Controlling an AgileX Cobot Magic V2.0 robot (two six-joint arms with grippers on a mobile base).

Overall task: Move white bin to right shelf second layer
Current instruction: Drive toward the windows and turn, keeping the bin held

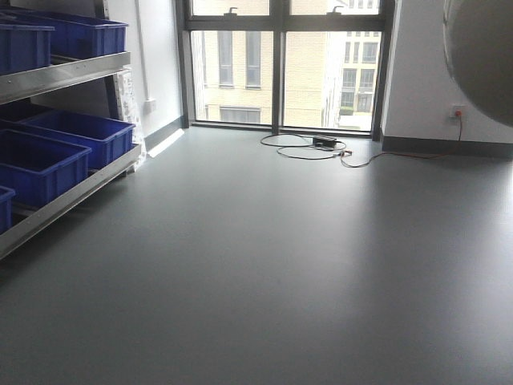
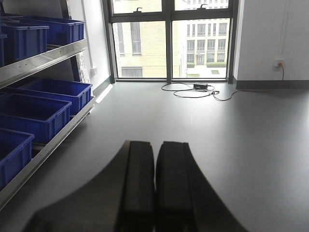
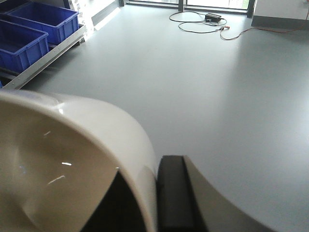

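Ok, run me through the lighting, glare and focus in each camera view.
Front view: the windows backlight the room, the floor carries a soft sheen, and the white bin at top right is a blurred blob. Left wrist view: the left gripper is a dark, soft silhouette. Right wrist view: small glare streaks on the bin's inner wall; the right gripper sits in shadow.

The left hand (image 2: 155, 150) and right hand (image 3: 153, 176) have matte black, flat, blocky fingers with softly rounded corners.
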